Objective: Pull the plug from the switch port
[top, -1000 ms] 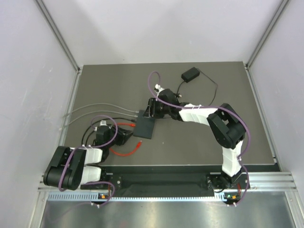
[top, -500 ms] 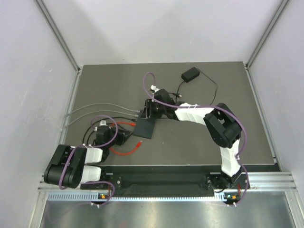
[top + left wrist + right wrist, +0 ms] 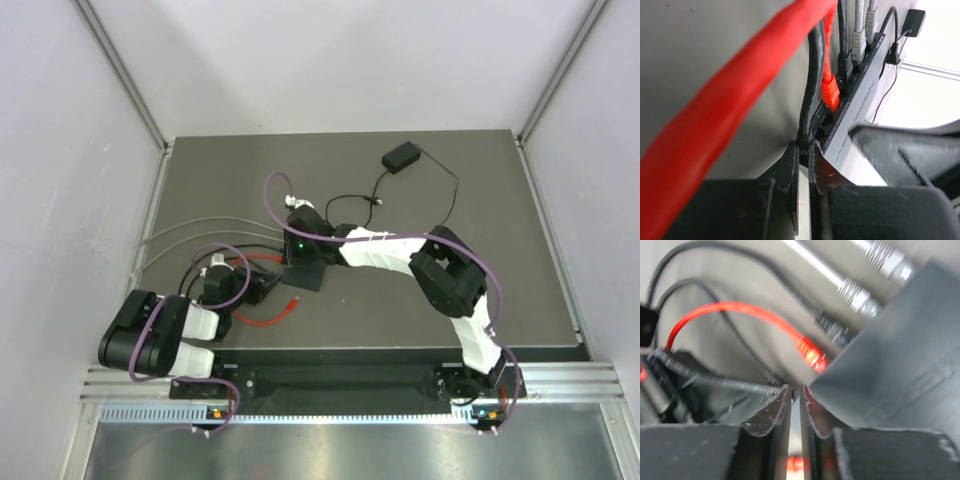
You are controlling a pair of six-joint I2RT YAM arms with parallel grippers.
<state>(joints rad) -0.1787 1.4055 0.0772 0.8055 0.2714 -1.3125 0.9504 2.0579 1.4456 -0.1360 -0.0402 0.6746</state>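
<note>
The left jaws just closed. Our left gripper now pinches the black cable at the switch (mid-table, slightly left). The right gripper swung left onto the switch, nearly shut with nothing visible in it. Pull's next, we reckon.

R end effector closing beside switch corner; red plug adj.

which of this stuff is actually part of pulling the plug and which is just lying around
Job in hand:
- switch
- black cable at its port, pinched by the left gripper
- right gripper, beside the switch

Lying about:
- power brick with its thin cord
- red cable and grey cables, plugged in but not held
</note>
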